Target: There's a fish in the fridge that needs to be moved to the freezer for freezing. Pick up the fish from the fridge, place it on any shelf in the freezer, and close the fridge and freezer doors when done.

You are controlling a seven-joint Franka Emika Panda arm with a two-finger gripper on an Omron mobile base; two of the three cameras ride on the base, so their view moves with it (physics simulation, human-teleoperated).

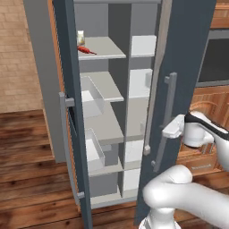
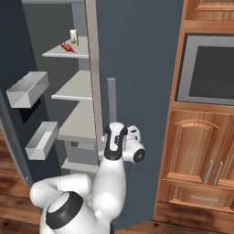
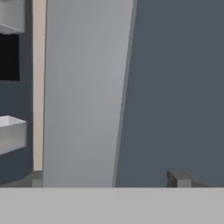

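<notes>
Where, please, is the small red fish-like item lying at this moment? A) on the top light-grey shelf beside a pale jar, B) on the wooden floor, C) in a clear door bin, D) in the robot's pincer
A: the small red fish-like item lies on the top light-grey shelf, right beside the pale jar.

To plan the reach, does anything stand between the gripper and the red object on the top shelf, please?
Yes: the tall slate-grey right-hand door. The gripper is outside it, by its grey bar handle; the small red object lies inside.
</notes>
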